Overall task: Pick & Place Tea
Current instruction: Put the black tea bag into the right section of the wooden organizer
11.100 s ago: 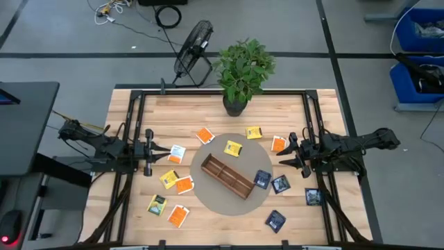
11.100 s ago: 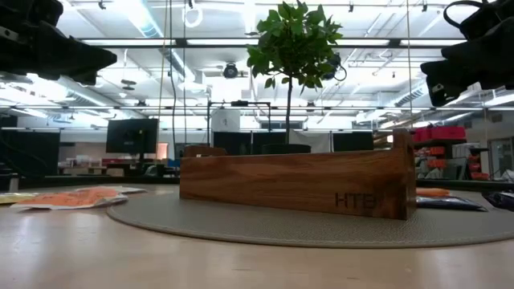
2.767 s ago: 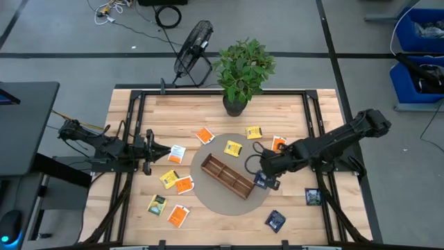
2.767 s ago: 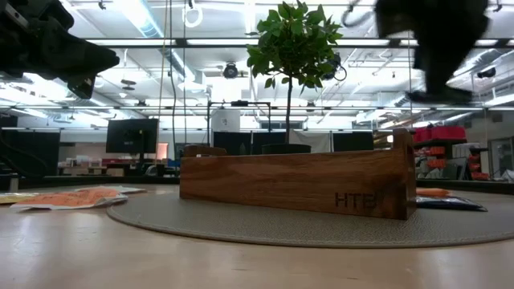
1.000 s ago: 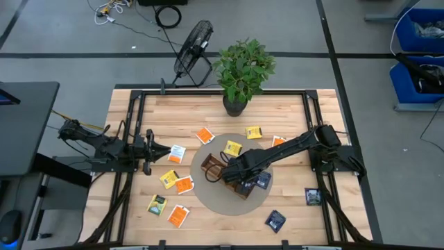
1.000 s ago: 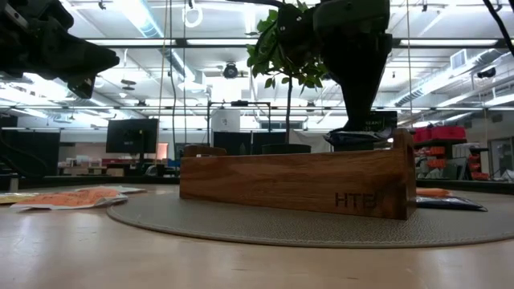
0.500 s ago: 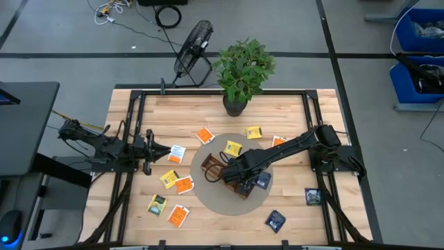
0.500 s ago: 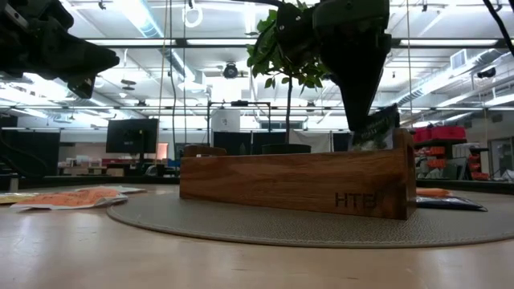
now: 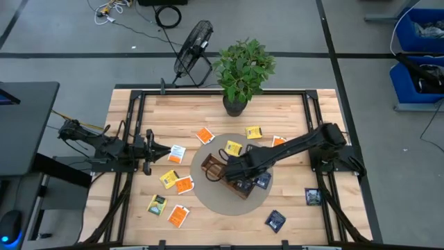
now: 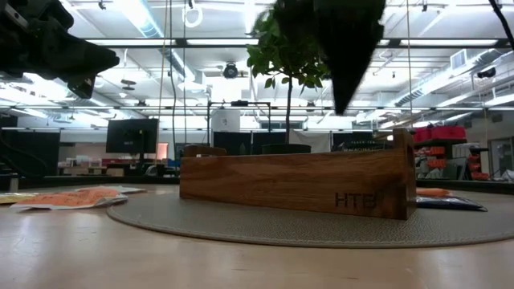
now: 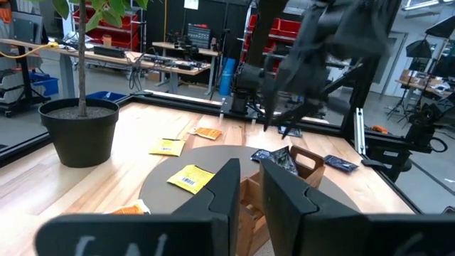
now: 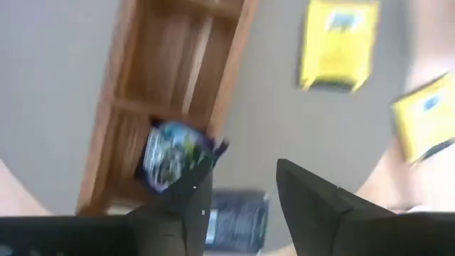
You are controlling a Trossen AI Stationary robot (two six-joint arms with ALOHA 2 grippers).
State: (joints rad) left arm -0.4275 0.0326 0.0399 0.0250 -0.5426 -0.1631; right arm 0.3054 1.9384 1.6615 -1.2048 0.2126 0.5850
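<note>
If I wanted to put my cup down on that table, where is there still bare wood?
Bare wood lies along the far edge on either side of the potted plant, and at the near edge between the orange sachet and the dark blue sachet. Around the round mat and wooden tray it is crowded with sachets.

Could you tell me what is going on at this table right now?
The right gripper hangs above the wooden tray on the round grey mat, its jaws apart. A dark blue tea sachet sits in the tray's end compartment, free of the jaws. The left gripper waits at the table's left side. Other orange, yellow and dark blue sachets lie scattered around the tray.
</note>
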